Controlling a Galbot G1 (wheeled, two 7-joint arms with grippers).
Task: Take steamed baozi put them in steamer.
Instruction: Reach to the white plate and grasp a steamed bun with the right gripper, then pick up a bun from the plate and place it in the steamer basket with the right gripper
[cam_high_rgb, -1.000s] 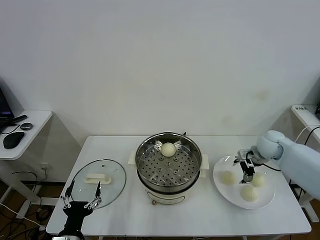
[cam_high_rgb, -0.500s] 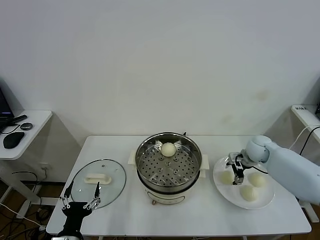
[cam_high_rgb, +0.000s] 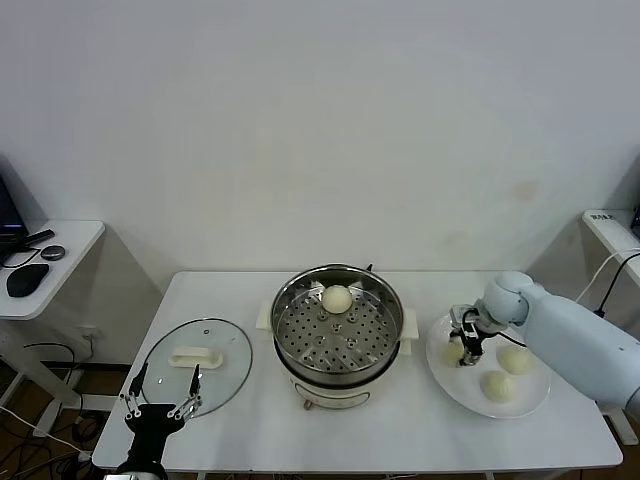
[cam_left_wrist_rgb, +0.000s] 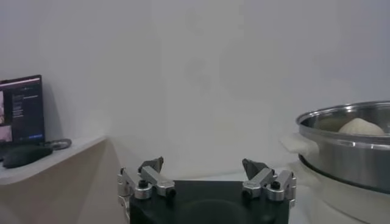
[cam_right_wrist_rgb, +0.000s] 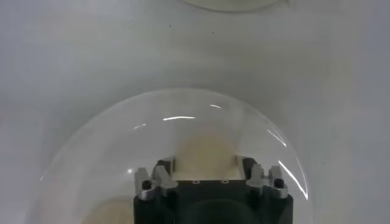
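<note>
The steamer stands mid-table with one steamed baozi at the back of its perforated floor; the left wrist view shows that pot and bun too. My right gripper is down over the left side of the white plate. Its fingers are closing on both sides of a cream baozi that fills the gap between them. Two more baozi lie on the plate's right half. My left gripper waits open at the table's front left, holding nothing.
A flat glass lid with a white handle lies left of the steamer, just beyond my left gripper. A side desk with a mouse stands at far left. Bare tabletop runs between steamer and plate.
My right gripper moved left across the plate, from between the buns to the leftmost baozi, and began closing its fingers onto it. The left arm has not moved.
</note>
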